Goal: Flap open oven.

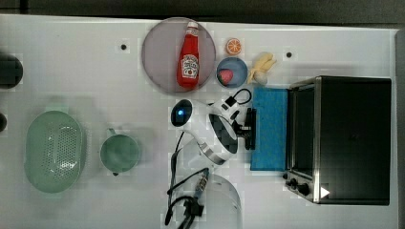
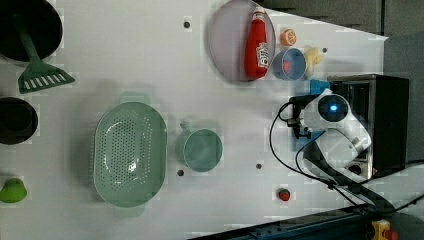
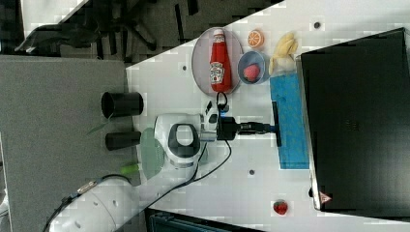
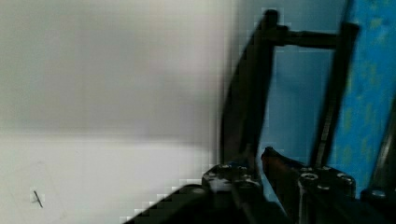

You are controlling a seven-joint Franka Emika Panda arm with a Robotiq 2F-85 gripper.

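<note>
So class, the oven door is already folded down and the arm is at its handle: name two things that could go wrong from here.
1. The end effector sits at the dark handle of the lowered blue door. Pressing further down could strain the hinge or tip the oven forward.
2. The blue bowl and the banana lie close to the door's edge; a sideways pull-away could knock them.
</note>
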